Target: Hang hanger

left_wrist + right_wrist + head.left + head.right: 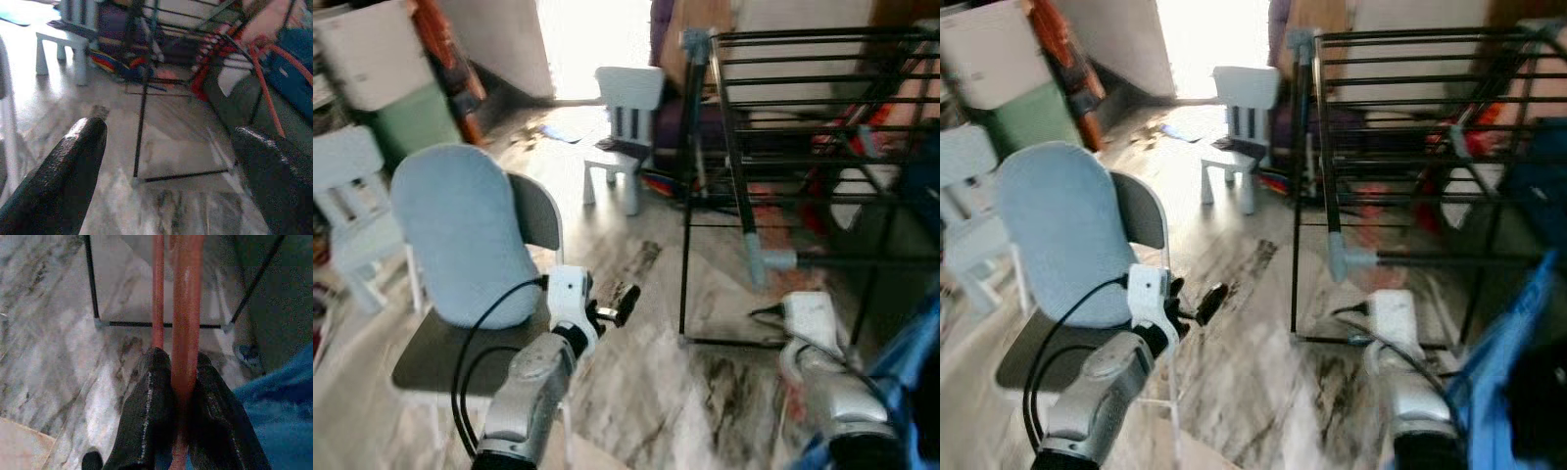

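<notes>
Marbled grey floor stretched toward a black metal drying rack (pixel 803 108) on the robot's right, with a grey chair draped in pale blue fabric (pixel 460 235) on its left. Low on the right, the right gripper (pixel 178 396) was clamped on a thin red hanger (pixel 186 308) with blue cloth (pixel 279 406) beside it. The left gripper (pixel 171 161) hung spread and empty. A good hang would likely mean lifting the hook above a top rail — keeping the clamp firm until it seats.

Marbled floor (pixel 636 372), blue-padded chair (pixel 460 235), small white chair (pixel 625 127), bright doorway (pixel 592 44)
</notes>
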